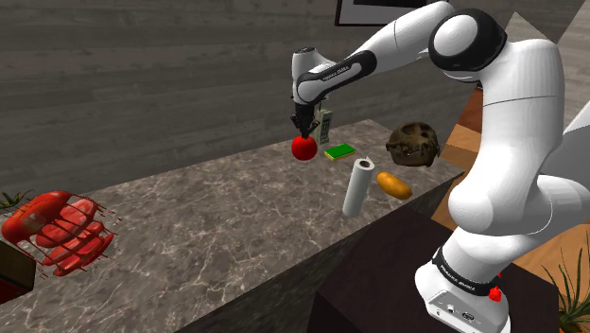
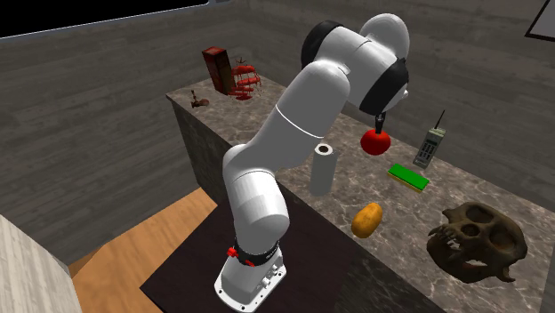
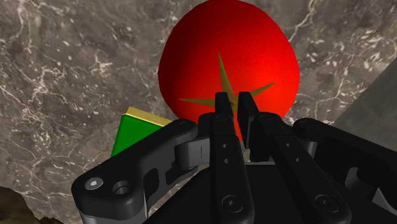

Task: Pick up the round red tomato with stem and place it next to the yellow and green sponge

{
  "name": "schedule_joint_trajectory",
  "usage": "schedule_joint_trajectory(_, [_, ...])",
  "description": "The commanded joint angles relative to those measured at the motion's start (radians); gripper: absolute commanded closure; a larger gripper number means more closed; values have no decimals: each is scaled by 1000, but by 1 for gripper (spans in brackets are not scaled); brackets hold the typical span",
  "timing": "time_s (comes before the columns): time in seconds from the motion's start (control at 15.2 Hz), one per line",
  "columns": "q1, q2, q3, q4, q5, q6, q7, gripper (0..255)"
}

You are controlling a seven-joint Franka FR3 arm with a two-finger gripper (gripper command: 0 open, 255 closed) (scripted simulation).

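Carrying the tomato [image 1: 303, 148] at upper middle of the shoulder view, apparently lifted clear of the counter [image 1: 208, 218] and just left of the sponge [image 1: 339, 150]. Pinched from above by the gripper [image 3: 233, 100], 2 fingers [image 3: 222, 140] drawn narrow at the stem star on the crown. Looks smooth, round, fairly light; probably slippery and easy to bruise, so safer clasped gently across the widest part. Farther right: paper roll [image 1: 358, 187], loaf [image 1: 393, 184], skull [image 1: 412, 144].
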Motion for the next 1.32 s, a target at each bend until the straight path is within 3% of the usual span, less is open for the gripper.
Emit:
schedule_joint_trajectory(0.0, [0,0,0,1,0,0,0,255])
schedule_joint_trajectory(0.07, [0,0,0,1,0,0,0,255])
schedule_joint_trajectory(0.13, [0,0,0,1,0,0,0,0])
schedule_joint_trajectory(0.46, [0,0,0,0,0,0,0,0])
schedule_joint_trajectory(0.73, [-9,-65,33,30,48,-86,-28,0])
schedule_joint_trajectory(1.25, [-9,-65,33,30,48,-86,-28,0])
